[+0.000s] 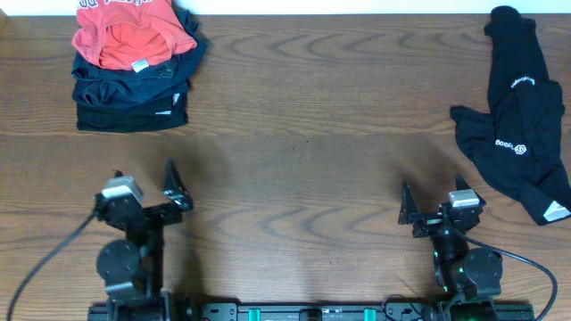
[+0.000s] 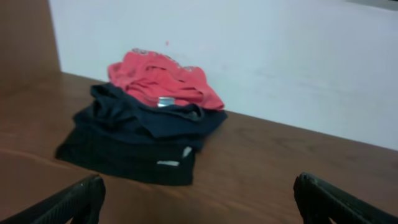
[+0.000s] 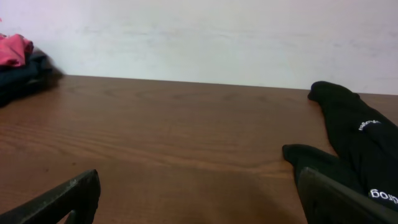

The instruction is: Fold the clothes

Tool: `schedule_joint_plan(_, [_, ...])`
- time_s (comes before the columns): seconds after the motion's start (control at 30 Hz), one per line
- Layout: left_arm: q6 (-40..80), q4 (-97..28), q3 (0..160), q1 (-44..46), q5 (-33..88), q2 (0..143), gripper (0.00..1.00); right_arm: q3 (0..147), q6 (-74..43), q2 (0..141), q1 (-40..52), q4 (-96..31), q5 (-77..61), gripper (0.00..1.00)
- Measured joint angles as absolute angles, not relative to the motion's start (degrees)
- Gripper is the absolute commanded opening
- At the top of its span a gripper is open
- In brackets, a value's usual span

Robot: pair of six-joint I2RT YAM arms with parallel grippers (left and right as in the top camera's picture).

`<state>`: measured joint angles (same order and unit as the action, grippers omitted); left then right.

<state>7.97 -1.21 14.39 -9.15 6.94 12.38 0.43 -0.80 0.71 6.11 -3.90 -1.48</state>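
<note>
A coral-red T-shirt point(image 1: 132, 34) lies crumpled on top of a stack of folded dark garments point(image 1: 134, 96) at the far left of the table; both show in the left wrist view point(image 2: 165, 84) point(image 2: 137, 140). A black garment with small white logos point(image 1: 520, 120) lies unfolded at the far right and shows in the right wrist view point(image 3: 354, 146). My left gripper point(image 1: 143, 192) is open and empty near the front left point(image 2: 198, 199). My right gripper point(image 1: 435, 207) is open and empty near the front right point(image 3: 199, 199).
The wooden table point(image 1: 303, 134) runs between the two piles. A white wall point(image 3: 199, 37) stands behind the table's far edge. The arm bases and cables sit at the front edge.
</note>
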Motion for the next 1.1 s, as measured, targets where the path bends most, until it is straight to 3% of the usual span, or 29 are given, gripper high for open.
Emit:
schedule_joint_plan(0.53, [3.4, 3.4, 3.7, -6.4, 6.9, 1.1, 0.98, 0.4, -0.8, 0.7, 6.1, -3.9, -1.5, 0.99])
schedule_joint_plan(1.1, [1.0, 6.1, 0.4, -5.3, 6.5, 0.6, 0.98, 0.4, -0.8, 0.7, 6.1, -3.9, -1.5, 0.99])
